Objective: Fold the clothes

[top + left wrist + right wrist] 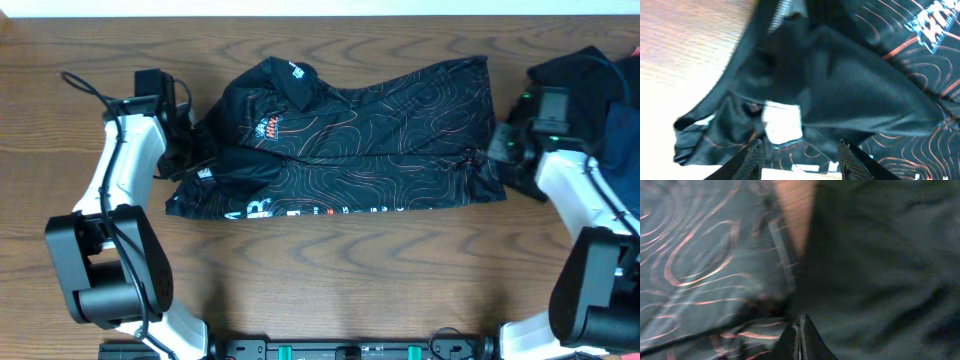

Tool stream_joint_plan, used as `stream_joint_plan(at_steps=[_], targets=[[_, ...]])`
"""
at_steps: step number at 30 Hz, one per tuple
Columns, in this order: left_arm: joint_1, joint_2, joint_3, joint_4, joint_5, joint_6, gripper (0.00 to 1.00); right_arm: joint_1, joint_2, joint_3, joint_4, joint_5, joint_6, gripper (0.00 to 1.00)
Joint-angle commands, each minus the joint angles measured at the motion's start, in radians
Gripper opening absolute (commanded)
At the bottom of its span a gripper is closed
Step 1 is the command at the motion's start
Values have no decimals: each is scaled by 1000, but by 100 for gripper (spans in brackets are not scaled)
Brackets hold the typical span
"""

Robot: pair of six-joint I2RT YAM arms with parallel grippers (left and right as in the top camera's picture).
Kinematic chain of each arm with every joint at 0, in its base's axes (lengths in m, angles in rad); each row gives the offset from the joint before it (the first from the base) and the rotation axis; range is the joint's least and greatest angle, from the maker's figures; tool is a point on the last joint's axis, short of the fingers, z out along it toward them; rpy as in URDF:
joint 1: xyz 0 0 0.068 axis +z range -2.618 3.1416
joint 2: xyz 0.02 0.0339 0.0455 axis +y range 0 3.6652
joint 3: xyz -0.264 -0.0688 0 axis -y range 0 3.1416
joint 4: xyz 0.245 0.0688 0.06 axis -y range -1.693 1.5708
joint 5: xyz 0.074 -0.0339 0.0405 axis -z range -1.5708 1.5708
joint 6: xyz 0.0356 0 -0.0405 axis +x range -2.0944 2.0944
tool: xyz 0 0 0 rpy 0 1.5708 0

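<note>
Black jersey with orange-white contour lines: spread across the middle of the brown wooden surface, collar toward the left.
Left fingers: parted and released, at the jersey's crumpled left edge.
Right fingers: clenched together at the jersey's right hem; whether cloth is pinched cannot be told.
Plain black and navy garments: heaped at the right edge.

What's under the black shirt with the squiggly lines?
The wooden table shows around the shirt. Anything lying beneath it is covered by the cloth.
</note>
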Motion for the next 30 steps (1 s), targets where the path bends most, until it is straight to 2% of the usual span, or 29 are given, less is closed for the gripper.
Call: stream_joint_plan(at_steps=[1, 6, 13, 17, 23, 30], targets=[[-36, -10, -1, -2, 6, 30, 50, -80, 0, 8, -4, -114, -20, 1], [-76, -10, -1, 5, 6, 32, 49, -127, 57, 8, -4, -254, -125, 1], [-116, -10, -1, 5, 6, 32, 49, -131, 194, 8, 21, -246, -135, 1], [-130, -10, -1, 5, 6, 32, 49, -141, 277, 8, 72, -152, -135, 1], [-131, -10, -1, 5, 6, 32, 49, -217, 301, 23, 125, 136, -134, 2], [-131, -10, -1, 4, 6, 32, 49, -362, 301, 116, 92, 108, -120, 6]])
